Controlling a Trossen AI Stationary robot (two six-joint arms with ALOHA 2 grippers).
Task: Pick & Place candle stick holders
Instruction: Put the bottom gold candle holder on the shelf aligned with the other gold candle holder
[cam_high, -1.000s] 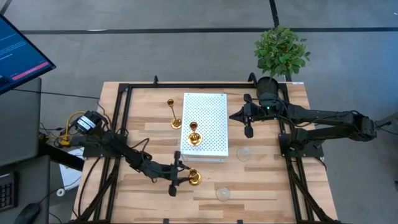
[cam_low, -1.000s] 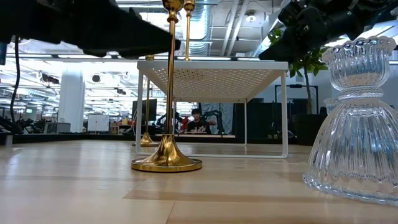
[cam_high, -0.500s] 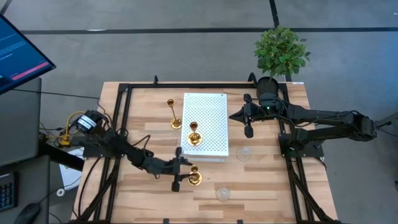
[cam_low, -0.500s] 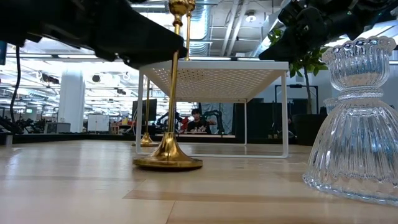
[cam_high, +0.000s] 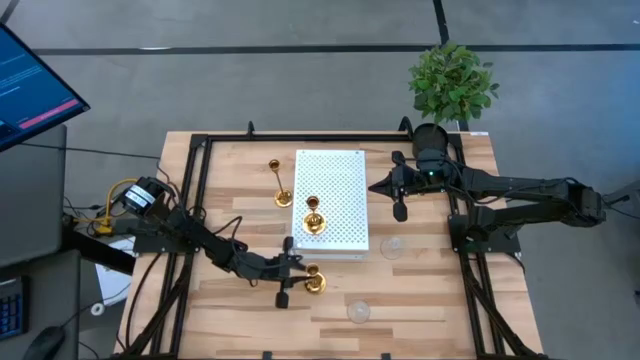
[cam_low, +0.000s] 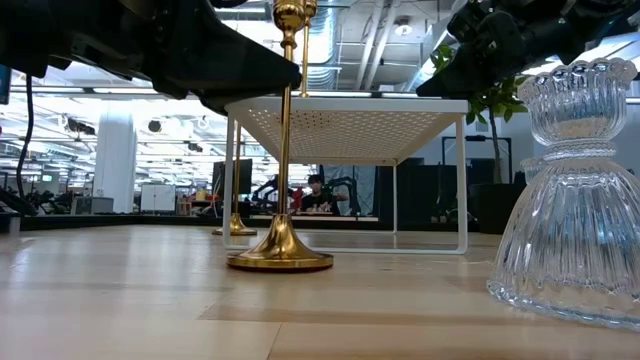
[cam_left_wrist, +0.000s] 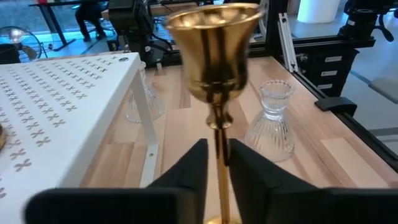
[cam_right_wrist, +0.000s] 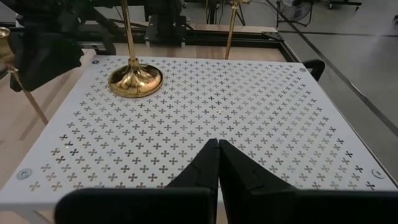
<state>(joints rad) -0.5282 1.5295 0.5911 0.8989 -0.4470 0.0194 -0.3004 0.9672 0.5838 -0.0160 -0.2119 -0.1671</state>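
A tall gold candle stick holder (cam_high: 315, 282) stands on the table in front of the white perforated shelf (cam_high: 335, 180). My left gripper (cam_high: 290, 272) is shut on its thin stem. A second gold holder (cam_high: 313, 220) stands by its round base on the shelf. A third one (cam_high: 281, 195) stands on the table left of the shelf. Two clear glass holders (cam_high: 392, 247) (cam_high: 358, 312) stand on the table. My right gripper (cam_right_wrist: 217, 163) hovers shut just right of the shelf, touching nothing. My left gripper pinches the gold holder's thin stem (cam_left_wrist: 217, 134) between its two fingers (cam_left_wrist: 194, 165), below the cup, in the stem's upper part. The fingers come level from the table's left and lie across the stem. The holder stands upright, its round base (cam_low: 280, 260) on the table.
A black pot with a green plant (cam_high: 450, 85) stands at the far right corner. A black frame (cam_high: 200, 180) runs round the table's edges. The near glass holder (cam_low: 575, 200) stands right of the held one. Bare wood lies at the near left.
My left gripper has gone a little toward the table's right edge, up against the gold holder's stem. The holder tipped for a moment, its base slid slightly to the right, and it stands upright again.
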